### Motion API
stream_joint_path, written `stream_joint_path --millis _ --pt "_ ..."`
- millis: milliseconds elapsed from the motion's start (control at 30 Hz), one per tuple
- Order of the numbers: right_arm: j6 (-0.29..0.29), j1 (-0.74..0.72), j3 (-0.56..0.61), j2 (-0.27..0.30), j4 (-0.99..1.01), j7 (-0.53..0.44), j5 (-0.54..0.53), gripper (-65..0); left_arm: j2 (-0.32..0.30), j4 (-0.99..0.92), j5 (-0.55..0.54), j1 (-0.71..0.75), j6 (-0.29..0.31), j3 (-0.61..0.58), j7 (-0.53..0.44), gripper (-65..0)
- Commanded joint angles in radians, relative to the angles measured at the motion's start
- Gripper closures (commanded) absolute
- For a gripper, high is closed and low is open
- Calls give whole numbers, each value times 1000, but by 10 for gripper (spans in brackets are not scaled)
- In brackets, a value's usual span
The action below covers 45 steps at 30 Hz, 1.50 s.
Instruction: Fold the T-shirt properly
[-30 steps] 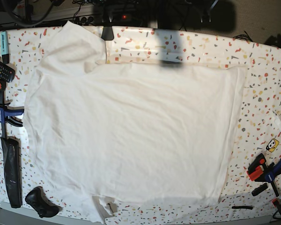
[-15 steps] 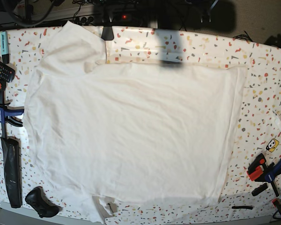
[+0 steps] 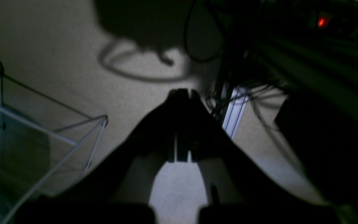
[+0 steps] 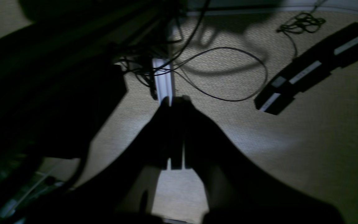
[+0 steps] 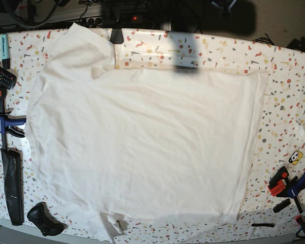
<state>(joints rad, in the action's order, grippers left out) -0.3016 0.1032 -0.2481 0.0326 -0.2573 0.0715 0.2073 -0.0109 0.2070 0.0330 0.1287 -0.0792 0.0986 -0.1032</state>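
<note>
**A:** On the speckled tabletop (image 5: pixel 284 76) your T-shirt (image 5: pixel 142 147) lies spread flat and takes up most of the base view. Start at the left edge – what can you make out there?

**B:** A remote control (image 5: pixel 1 75) cut off by the frame, then a blue and orange clamp (image 5: pixel 2 122) with its long black bar running toward the near edge. A black game controller (image 5: pixel 44 219) sits by the near left corner.

**A:** And the shirt itself?

**B:** One sleeve (image 5: pixel 81 51) reaches toward the far left corner. At the near edge a bunched bit of cloth runs out of frame, so its shape there is unclear to you. The right hem stops short of the table's right side.

**A:** Right side?

**B:** A small yellow sticker (image 5: pixel 295 157), then more clamps (image 5: pixel 290 185), partly cut off.

**A:** Your grippers?

**B:** Neither shows clearly in the base view – only a blurred dark mass at the top. In the wrist views, both are dim silhouettes over carpeted floor and cables. The left gripper (image 3: pixel 179 93) has its jaws pressed together, nothing between them. The right gripper (image 4: pixel 176 101) is the same: closed tight and empty, well away from the shirt.
</note>
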Motion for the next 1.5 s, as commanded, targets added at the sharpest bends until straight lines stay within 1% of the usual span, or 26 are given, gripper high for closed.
stream_joint_path --millis 0,200,300,367,467,567,667,733,800,867,933,1000,1100,1167,1200,1300,1467 --pt "-16 6 0 12 -4 1 -2 0 -4 2 1 15 -3 0 -18 0" --pt "-18 42 0 61 -4 -15 -2 0 -24 2 0 80 -3 0 -161 0" --pt "-33 72 0 92 -4 -85 -2 0 -32 2 0 105 -3 0 -224 0" --pt "-70 96 0 113 -4 -150 -2 0 -35 3 0 119 -3 0 -268 0" --pt "-140 137 0 144 -4 -258 -2 0 -37 4 0 141 -2 0 -320 0" --pt "-201 185 0 173 -4 -393 -2 0 -37 5 0 170 -2 0 -417 0" --pt "-249 233 0 200 -4 -536 -1 0 -37 10 0 211 -2 0 -579 0" --pt "-271 264 0 217 -4 -631 -1 0 -37 26 0 247 0 0 -700 0" --pt "-279 293 0 230 -4 -734 0 0 -37 52 0 289 0 0 -819 0" --pt "-279 318 0 240 -5 -832 3 0 -37 89 0 331 0 0 -912 0" --pt "-279 343 0 248 -5 -919 3 0 -37 135 0 370 0 0 -941 0" --pt "-280 363 0 250 -7 -1003 18 0 -37 189 0 406 0 0 -947 0" --pt "-282 386 0 250 -7 -1157 100 0 -37 288 0 464 0 0 -947 0" --pt "-299 400 0 250 -7 -1250 156 0 -37 367 0 507 0 0 -947 0" --pt "-313 409 0 250 -7 -1281 171 0 -37 408 0 530 0 0 -947 0" --pt "-357 428 0 250 -7 -1344 182 0 -37 539 0 602 0 0 -946 0" --pt "-379 452 0 250 -7 -1381 182 0 -37 757 0 716 0 0 -946 0"
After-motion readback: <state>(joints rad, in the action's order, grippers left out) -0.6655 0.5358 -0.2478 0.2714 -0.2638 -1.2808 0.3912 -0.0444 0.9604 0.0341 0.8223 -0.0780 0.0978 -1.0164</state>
